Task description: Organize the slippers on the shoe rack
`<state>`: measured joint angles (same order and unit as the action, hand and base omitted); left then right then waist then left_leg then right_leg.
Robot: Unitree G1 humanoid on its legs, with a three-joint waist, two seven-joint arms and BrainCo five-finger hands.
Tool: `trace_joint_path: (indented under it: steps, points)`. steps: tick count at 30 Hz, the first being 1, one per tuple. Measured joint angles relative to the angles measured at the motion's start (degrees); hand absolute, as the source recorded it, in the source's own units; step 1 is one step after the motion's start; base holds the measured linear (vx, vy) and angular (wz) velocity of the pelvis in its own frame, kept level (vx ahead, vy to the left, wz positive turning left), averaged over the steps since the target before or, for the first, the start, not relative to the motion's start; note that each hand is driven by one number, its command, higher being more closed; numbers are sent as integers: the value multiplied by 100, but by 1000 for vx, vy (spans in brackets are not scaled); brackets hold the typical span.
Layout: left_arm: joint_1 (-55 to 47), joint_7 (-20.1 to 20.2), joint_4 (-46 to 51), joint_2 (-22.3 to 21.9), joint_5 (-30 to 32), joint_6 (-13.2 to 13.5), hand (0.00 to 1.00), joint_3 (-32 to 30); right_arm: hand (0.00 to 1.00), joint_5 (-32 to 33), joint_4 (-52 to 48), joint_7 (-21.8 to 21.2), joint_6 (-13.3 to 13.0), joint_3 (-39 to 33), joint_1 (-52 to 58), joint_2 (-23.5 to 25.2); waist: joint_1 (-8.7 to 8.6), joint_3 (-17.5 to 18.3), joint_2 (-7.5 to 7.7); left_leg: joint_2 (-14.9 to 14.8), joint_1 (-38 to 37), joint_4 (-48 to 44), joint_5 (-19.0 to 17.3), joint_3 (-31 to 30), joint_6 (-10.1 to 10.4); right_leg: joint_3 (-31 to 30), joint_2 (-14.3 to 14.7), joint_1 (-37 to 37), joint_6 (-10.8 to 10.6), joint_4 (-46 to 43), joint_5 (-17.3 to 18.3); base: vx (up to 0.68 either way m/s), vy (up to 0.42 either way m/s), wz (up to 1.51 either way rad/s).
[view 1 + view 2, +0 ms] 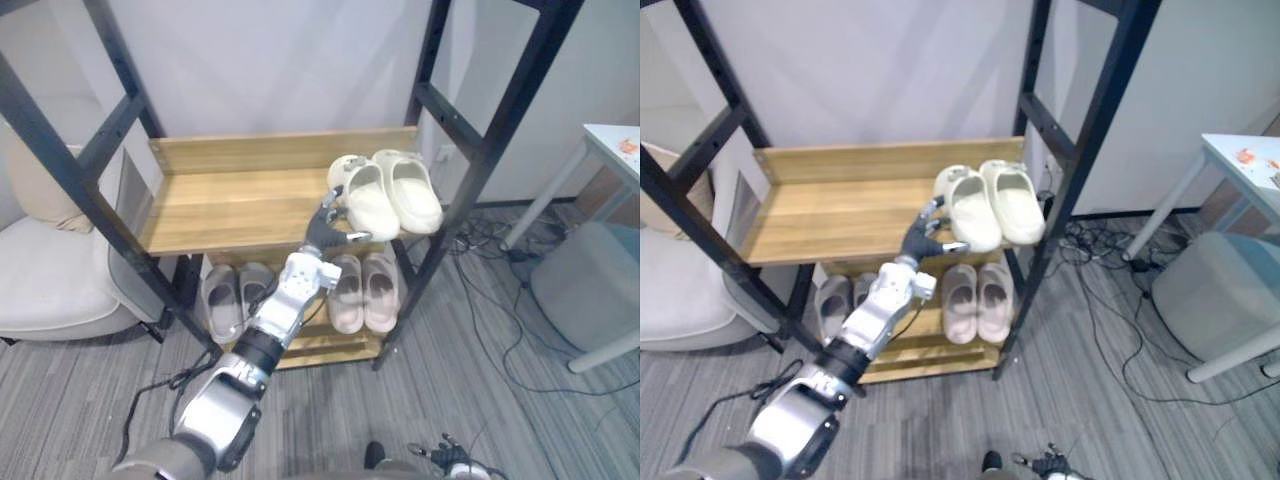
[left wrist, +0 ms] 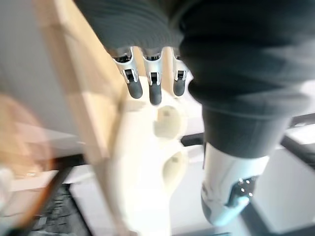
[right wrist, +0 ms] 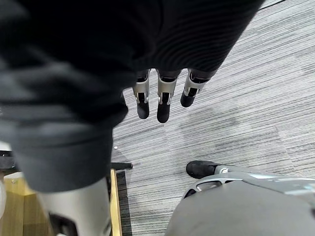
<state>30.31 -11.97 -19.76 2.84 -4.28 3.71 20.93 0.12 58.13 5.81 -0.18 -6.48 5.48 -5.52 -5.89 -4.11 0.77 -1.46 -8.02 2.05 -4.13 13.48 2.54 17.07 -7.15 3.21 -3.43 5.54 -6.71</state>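
Cream slipper (image 1: pixel 368 205) lies at the left hand (image 1: pixel 322 232), fingers spread (contact unclear); right hand (image 3: pixel 166 93) hangs, fingers straight

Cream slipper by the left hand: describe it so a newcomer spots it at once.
On the black-framed shoe rack, look at the right end of the upper shelf, where a cream pair sits. It is that pair's left slipper, the one beside the left hand; the grey pair and the pink pair lie on the lower shelf.

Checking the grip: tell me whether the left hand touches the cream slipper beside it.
Cannot tell. In the left wrist view the left hand has fingertips overlapping the cream slipper, neither contact nor gap plain.
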Motion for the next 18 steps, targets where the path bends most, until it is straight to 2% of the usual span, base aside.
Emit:
trace_joint_path:
  steps: [4, 5, 10, 15, 18]
  points:
    - [-821, 264, 1026, 175, -297, 116, 0, 311, 0, 0, 25, -4, 6, 76, -19, -29, 56, 3, -8, 1, -27, -30, 3, -72, -5, 65, -8, 77, 3, -12, 2, -26, -6, 8]
    - [-1077, 400, 1250, 195, -508, 174, 0, 463, 0, -1, 37, -11, 7, 174, -17, -69, 135, 6, -9, 5, -33, -35, 14, -114, -20, 95, -17, 105, 4, -5, 4, -57, -7, 14]
    - [-1825, 787, 1792, 224, -949, 241, 0, 759, 0, -3, 161, -22, 7, 405, -41, -165, 266, 17, -17, -8, -115, -58, 18, -176, -23, 121, -17, 239, 0, 0, 45, -46, -6, 8]
    - [-2618, 1132, 1902, 322, -1155, 323, 0, 919, 0, -7, 244, -50, 1, 522, -49, -234, 307, 126, -82, -47, -146, -58, 12, -198, -15, 135, -10, 283, -20, 0, 76, -15, -3, 2]
    - [-3133, 1301, 1775, 439, -1152, 320, 0, 974, 0, -9, 389, -60, -15, 597, -65, -238, 377, 165, -33, -75, -211, -74, -6, -212, 12, 148, 11, 333, -40, 1, 112, -4, 0, 1]
